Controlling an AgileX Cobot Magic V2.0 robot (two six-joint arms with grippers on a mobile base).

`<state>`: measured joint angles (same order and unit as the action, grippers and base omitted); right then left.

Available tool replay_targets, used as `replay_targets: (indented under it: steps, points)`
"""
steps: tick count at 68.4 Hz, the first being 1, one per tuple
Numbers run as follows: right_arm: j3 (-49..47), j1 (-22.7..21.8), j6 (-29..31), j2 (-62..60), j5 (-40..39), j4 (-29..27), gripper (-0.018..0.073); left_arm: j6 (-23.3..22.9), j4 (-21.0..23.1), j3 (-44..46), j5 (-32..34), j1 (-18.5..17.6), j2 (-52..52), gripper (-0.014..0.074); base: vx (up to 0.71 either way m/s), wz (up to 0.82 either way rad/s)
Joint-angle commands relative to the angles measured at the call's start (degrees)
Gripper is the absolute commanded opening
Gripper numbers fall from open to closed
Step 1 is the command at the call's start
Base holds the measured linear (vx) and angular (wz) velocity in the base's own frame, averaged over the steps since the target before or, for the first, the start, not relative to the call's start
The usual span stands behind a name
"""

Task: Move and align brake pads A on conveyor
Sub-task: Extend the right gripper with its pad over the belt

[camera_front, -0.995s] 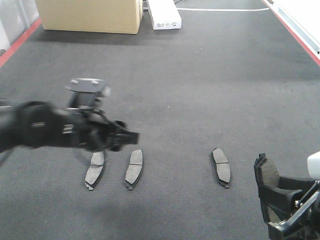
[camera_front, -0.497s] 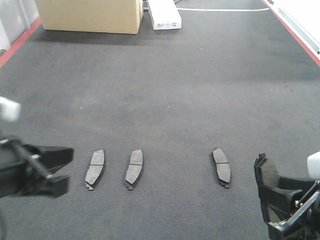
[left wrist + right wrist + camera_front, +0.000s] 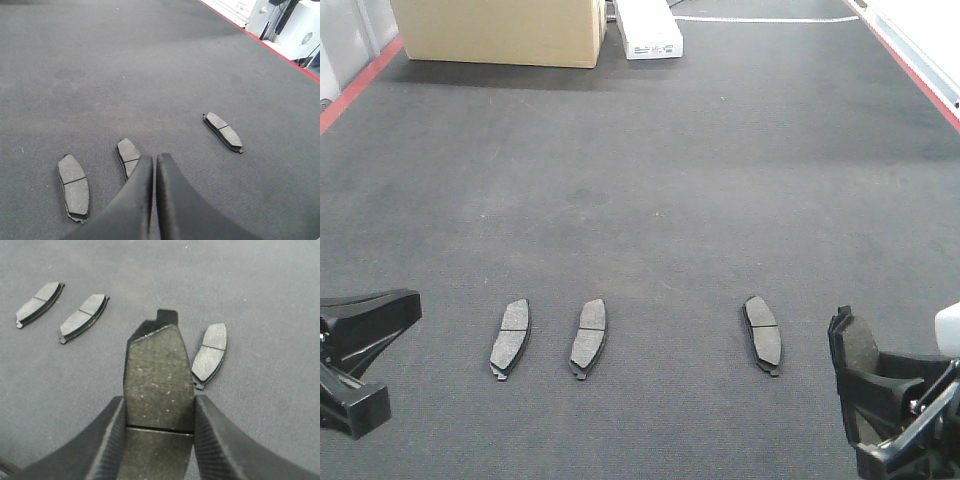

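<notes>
Since a second ago, the left gripper (image 3: 360,365) has been pulled back from above the two left pads to the lower left corner of the front view, and in its wrist view the fingers are seen pressed together on nothing. From this it is judged that the leftmost pad (image 3: 510,338) and the second pad (image 3: 588,337) have been placed: both lie flat on the conveyor (image 3: 650,170), side by side and nearly parallel. Well to the right of the second pad, with a wide gap between, the third pad (image 3: 762,334) lies flat, leaning the opposite way. Further right, the fourth pad (image 3: 858,352) is clamped between the fingers of the right gripper (image 3: 880,410), held upright just beside the third pad. That pad is judged to be the one left to set down. At the far end of the belt, a cardboard box (image 3: 498,30) and a white box (image 3: 648,30) are seen, well clear of the row.
</notes>
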<state>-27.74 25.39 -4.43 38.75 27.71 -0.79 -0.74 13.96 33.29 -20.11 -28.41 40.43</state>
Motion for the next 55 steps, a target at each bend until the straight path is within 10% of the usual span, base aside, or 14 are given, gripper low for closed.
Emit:
replay_targets:
  steps: [1, 55]
  points:
    - [-1.58, -0.25, 0.48, -0.32, -6.64, -0.89, -0.0006, 0.15, 0.48, 1.56, 4.24, -0.19, -0.19, -0.0006, 0.00, 0.00]
    - [-29.70, 3.11, -5.43, 52.44, -9.21, -10.54, 0.0118, 0.15, 0.48, 1.56, 3.85, -0.19, -0.19, -0.0006, 0.00, 0.00]
